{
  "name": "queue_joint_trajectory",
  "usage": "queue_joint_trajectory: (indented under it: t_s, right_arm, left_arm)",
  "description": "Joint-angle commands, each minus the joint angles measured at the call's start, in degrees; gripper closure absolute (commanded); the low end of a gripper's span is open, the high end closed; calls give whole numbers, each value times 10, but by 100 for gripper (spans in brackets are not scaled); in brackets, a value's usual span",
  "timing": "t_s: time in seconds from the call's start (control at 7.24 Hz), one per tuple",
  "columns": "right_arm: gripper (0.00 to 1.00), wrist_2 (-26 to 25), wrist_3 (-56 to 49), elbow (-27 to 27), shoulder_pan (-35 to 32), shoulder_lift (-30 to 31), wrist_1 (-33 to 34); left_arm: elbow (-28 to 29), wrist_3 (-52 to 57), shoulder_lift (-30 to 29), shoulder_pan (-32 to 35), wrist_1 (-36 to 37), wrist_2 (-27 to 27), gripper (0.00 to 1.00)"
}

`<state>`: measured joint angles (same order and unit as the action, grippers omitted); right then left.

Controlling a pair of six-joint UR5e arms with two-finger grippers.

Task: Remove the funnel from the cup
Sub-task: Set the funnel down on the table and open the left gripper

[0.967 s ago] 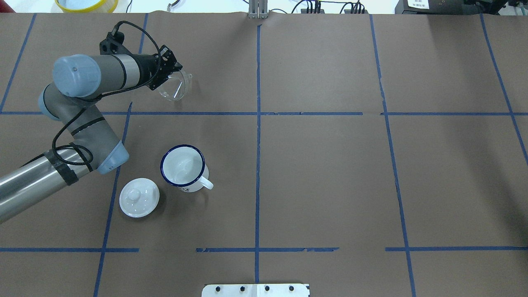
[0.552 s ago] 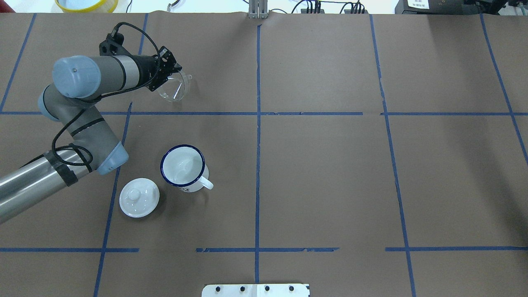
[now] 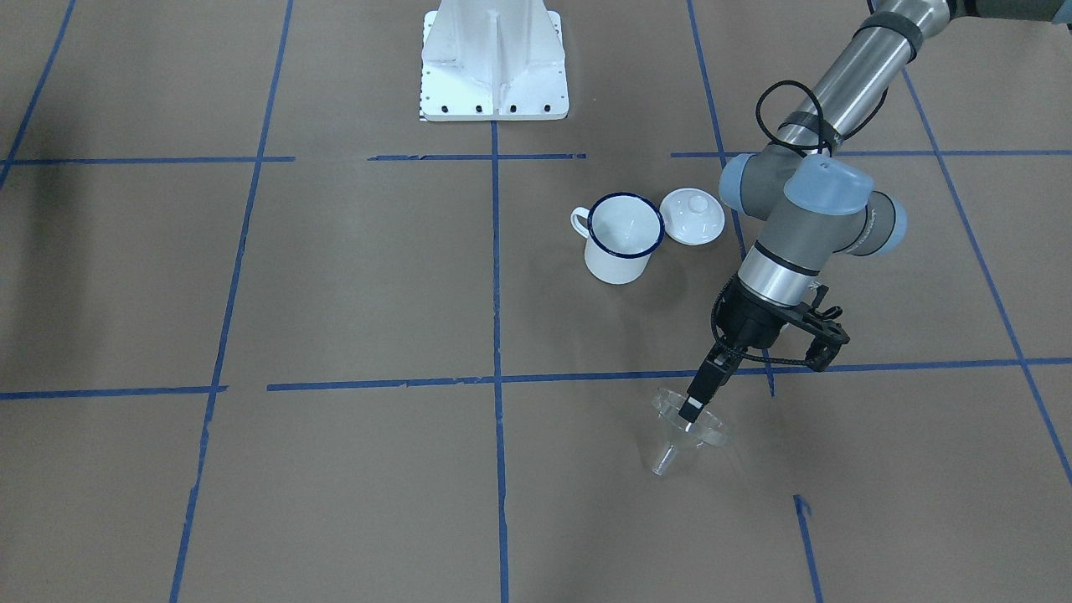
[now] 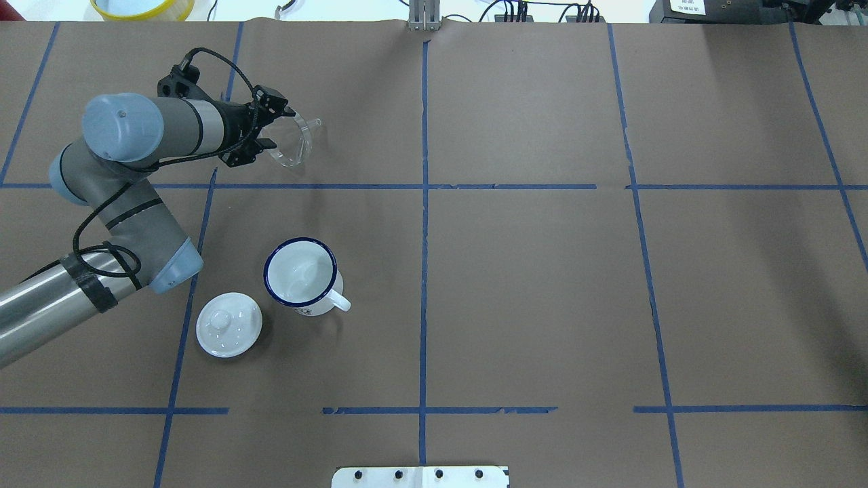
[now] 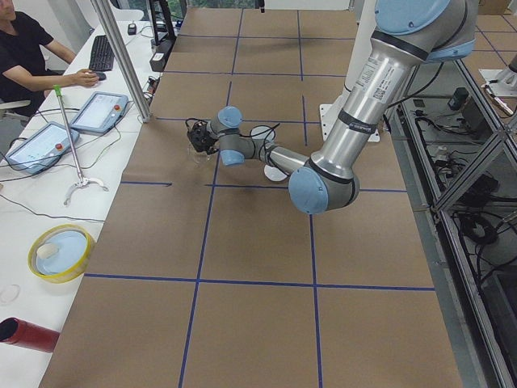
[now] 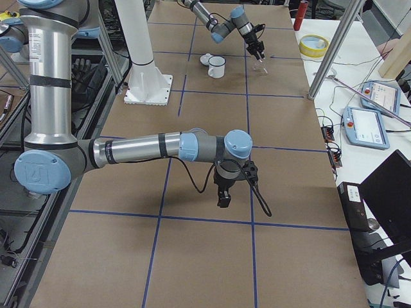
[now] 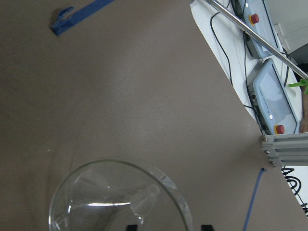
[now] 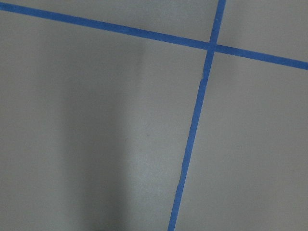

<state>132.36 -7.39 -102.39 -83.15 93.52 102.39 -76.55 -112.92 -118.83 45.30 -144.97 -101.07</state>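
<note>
Since the last overhead frame the left gripper (image 3: 693, 408) has turned and drawn back slightly, and the funnel (image 4: 293, 141) has tipped further onto its side. Cup and lid haven't shifted.

Nearest the base, the lid (image 4: 228, 324) sits knob-up on the paper (image 4: 529, 285), just beside the cup (image 3: 618, 266) on the robot's left of it. The cup is upright and empty, handle pointing right and slightly back toward the base.

Further out, past the blue tape line (image 4: 339, 186) and well apart from the cup, is the funnel. It is out of the cup and tilted, stem pointing away from the base and to the right. It looks down on the paper, but I can't confirm contact.

The left gripper is right at the funnel's rim. The wrist view shows two fingertips (image 7: 132, 227) with a clear gap and the rim running between them — jaws parted, pinching nothing.

Off to the right, the right gripper (image 6: 223, 197) hangs above the paper. Only the side camera shows it, so I can't tell whether it's parted or closed.
</note>
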Motion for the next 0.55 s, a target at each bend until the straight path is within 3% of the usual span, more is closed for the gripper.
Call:
queue_joint_trajectory:
  t_s: [0.0,0.41]
  right_arm:
    - [0,0,0,0,0,0,0]
    - [0,0,0,0,0,0,0]
  left_arm:
    - [-104,9,61,3,101,-72,0]
    - [-307,136,140,2,361,-87,0]
